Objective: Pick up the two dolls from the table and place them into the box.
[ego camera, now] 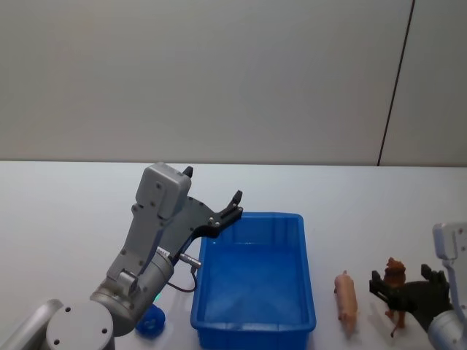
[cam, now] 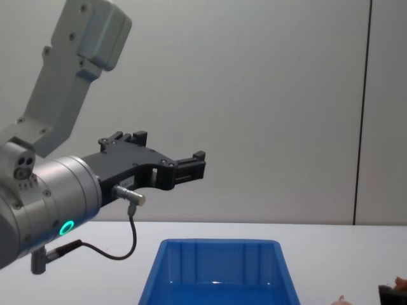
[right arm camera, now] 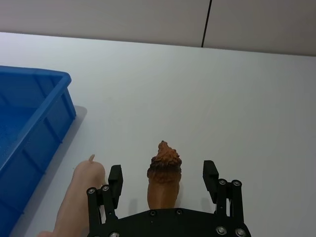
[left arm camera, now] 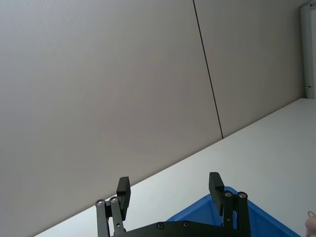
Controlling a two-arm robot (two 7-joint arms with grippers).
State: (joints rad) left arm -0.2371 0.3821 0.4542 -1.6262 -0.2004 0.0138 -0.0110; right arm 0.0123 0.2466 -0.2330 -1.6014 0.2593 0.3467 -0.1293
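The right gripper [right arm camera: 163, 177] is low over the right part of the table [ego camera: 73, 219], toward its near edge. Its fingers are spread wide with one on each side of the brown doll [right arm camera: 164, 177]. They do not touch it, so it holds nothing yet. The pink doll [ego camera: 346, 295] lies on the table between this doll and the right wall of the box [ego camera: 252, 216], which stands near the middle of the near edge. The left gripper [left arm camera: 169, 183] hangs raised above the left far corner of the box, also open and empty.

The main risk, as I judge it, is that the brown doll falls over. It stands upright on thin legs, and if one finger reaches it before the other, it can tip or turn. The second risk is the pink doll — it lies just beside one finger of the right gripper, so the closing can push it or catch it together with the brown one.

The brown doll looks like moulded plastic, with a rough shaggy mane on top and a smoother, narrower body — an uneven shape that may slip from flat pads. The pink doll is smooth, long and rounded. The box is glossy hard plastic with ribbed inner walls and a thick rim, which a low-carried doll could strike.
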